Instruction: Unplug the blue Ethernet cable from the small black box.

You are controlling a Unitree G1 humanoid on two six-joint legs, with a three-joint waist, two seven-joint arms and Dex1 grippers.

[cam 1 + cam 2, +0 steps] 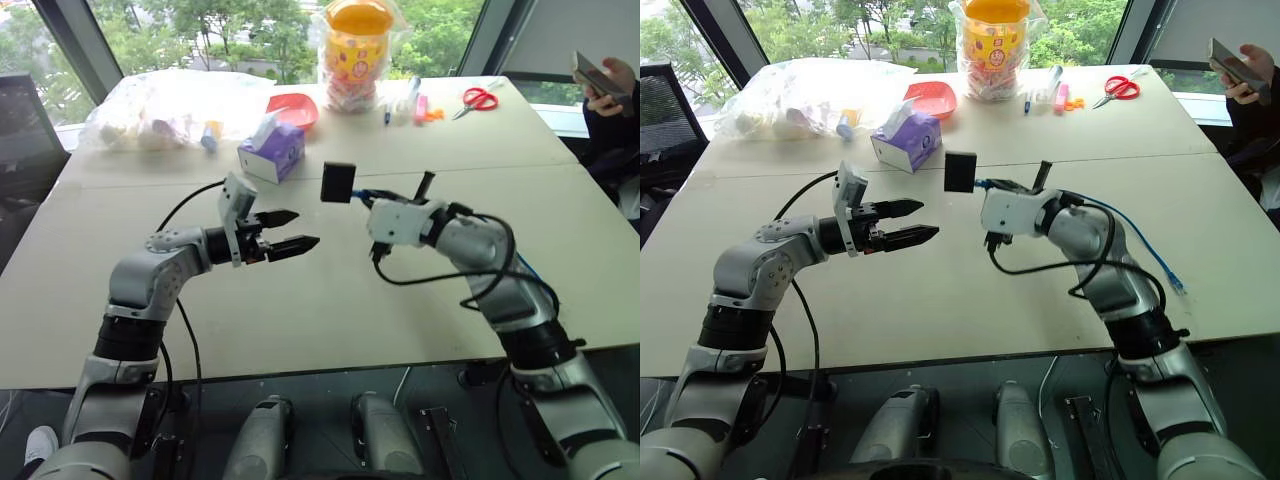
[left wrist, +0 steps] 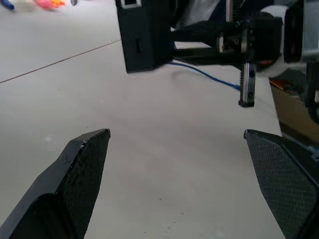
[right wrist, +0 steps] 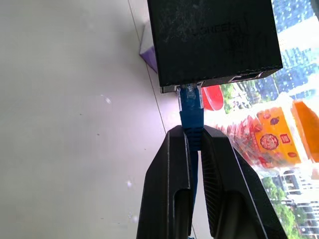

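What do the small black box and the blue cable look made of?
Small squarish black box: likely hard plastic, matte, faintly scuffed face. Thin blue Ethernet cable: flexible rubbery-looking jacket, draping loosely; its plug looks like clear plastic. The shut right gripper pinches the cable behind the plug.

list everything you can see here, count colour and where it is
small matte-black plastic box: one, black, held up off the table on the cable plug
thin light-blue Ethernet cable: one, blue, plug in the box, trailing over the table's right side
purple tissue box: one, purple, table centre, far side of the black box
red bowl: one, red, behind the tissue box
orange-lidded snack jar in clear wrap: one, yellow-orange, far edge
clear plastic bag of items: one, far left
red-handled scissors: one, far right
pens and markers: several, mixed colours, beside the jar
beige table: one
person's hand holding a phone: one, far right
left end effector: black, open, empty
right end effector: black, shut on the cable plug
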